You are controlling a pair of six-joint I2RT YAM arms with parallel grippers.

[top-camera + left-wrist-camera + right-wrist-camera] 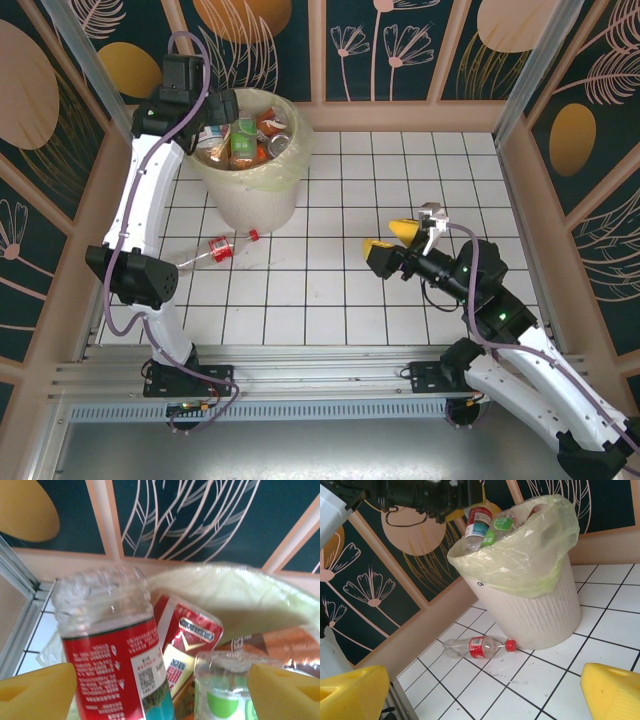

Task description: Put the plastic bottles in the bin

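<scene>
Yellow fingers (pixel 355 692) of left gripper (pixel 162 692) and right gripper (pixel 485 692) are held open; the upper-left bin (pixel 255 200) is heaped with plastic bottles (pixel 243 140), one red-capped bottle (pixel 212 251) is left outside.

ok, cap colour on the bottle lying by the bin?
Red cap on that bottle, clearest in right wrist view.

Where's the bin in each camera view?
Top external: bin at upper left, near the back wall.
Left wrist: bin rim with liner, across the right.
Right wrist: bin right of centre, on the tiles.
Shared landmark: the green-labelled bottle inside it.
</scene>
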